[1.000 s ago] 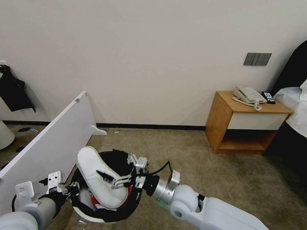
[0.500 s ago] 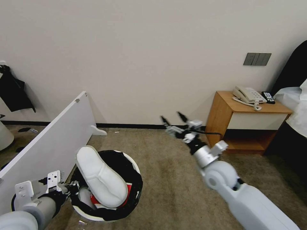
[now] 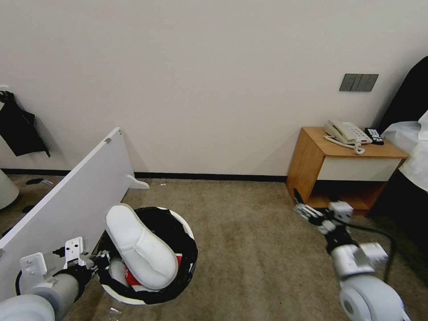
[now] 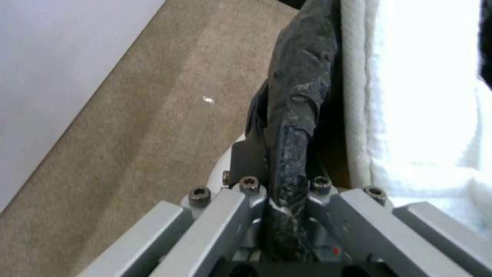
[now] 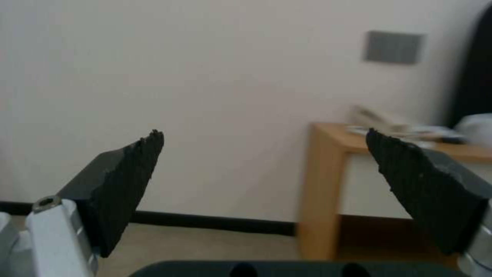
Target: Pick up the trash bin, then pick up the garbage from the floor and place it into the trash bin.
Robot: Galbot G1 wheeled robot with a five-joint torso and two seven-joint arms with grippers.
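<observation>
One white slipper [image 3: 141, 250] atop black-lined trash bin [image 3: 189, 249], left hand [image 3: 96, 263] pinching rim, right hand [image 3: 307, 209] spread.

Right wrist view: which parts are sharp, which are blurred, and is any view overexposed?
Right wrist view: the dark ribbed fingers are fairly sharp, the wooden bedside table behind is soft. Left wrist view: the white fabric slipper glares to plain white.
</observation>
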